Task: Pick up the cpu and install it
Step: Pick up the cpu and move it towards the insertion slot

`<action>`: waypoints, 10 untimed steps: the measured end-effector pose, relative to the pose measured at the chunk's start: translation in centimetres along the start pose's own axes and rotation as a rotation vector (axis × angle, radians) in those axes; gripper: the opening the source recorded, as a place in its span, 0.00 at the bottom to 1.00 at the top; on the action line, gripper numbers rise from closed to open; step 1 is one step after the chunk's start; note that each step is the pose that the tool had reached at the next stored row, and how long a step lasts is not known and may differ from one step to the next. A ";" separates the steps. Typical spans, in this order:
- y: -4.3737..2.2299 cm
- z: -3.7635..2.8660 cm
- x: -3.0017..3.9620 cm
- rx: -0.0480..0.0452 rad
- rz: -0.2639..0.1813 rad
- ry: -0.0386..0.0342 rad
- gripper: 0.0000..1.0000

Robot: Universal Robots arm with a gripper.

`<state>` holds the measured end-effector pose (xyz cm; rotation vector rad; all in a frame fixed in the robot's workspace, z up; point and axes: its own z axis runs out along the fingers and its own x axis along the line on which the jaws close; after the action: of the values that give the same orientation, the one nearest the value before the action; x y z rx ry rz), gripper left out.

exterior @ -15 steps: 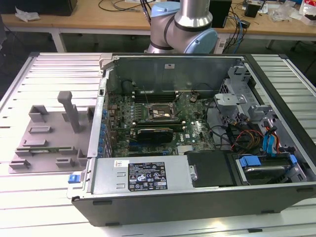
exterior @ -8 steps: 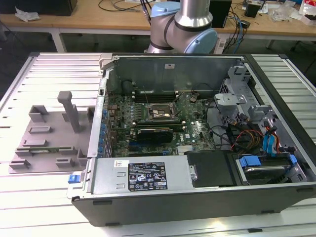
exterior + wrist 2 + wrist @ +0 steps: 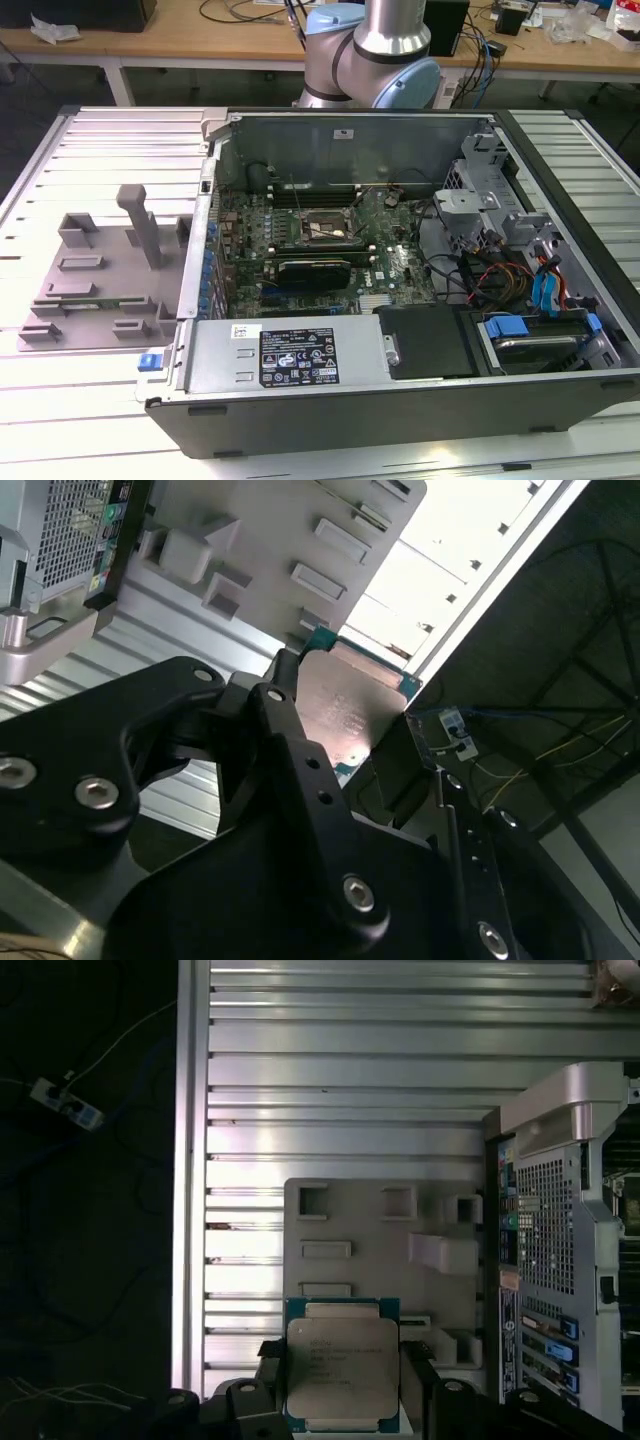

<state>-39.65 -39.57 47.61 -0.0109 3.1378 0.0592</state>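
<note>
In the exterior view an open computer case lies on its side on a slatted metal table; its motherboard faces up, with the black socket frame near the middle of the board; a grey fixture tray sits on the table just beside the case, at the exterior view's left; the arm rises behind the case's far wall.

In the second wrist view the gripper is clamped on the cpu; black fingers press against opposite edges of the chip, whose silver-grey top and greenish rim show between them; the fixture tray and the slatted table lie beyond it, and a corner of the case stands at the tray's side.

In the first wrist view the cpu sits flat between the gripper's two fingers, metal top toward the camera; it is held over the near edge of the fixture tray, clear of the case, which stands just beside the tray; the table stretches away behind, and dark floor with loose cables lies past the table's edge.
</note>
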 end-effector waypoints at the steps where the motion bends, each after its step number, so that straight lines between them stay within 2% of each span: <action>1: 0.00 0.00 0.00 0.0000 0.000 -0.0001 0.54; 4: 0.00 -0.03 -0.16 0.0001 0.000 0.0002 0.54; 5: 0.00 -0.02 -0.59 0.0000 0.000 0.0001 0.54; 10: -0.01 -0.01 -1.79 0.0000 0.000 0.0000 0.54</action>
<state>-37.85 -39.57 47.63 -0.0108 3.1378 0.0592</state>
